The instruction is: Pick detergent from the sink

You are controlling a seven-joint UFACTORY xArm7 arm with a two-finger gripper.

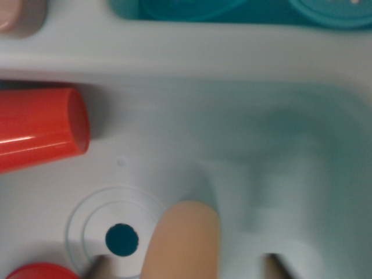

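I look down into a pale sink (pixel 244 133). A peach-coloured, rounded bottle-like object (pixel 183 238), seemingly the detergent, rises from the bottom edge of the wrist view; its lower part is cut off. My gripper (pixel 186 264) is open, and only its two dark fingertips (pixel 99 264) show at the bottom edge. They stand wide apart on either side of the peach object, with a gap between each tip and it. The picture is blurred.
A red cup (pixel 40 131) lies on its side at the wrist view's left, inside the sink. The drain hole (pixel 122 239) is just left of the peach object. A red rim (pixel 40 271) shows at the bottom left. Teal dishes (pixel 192 9) and a pinkish object (pixel 20 14) lie beyond the sink's far rim.
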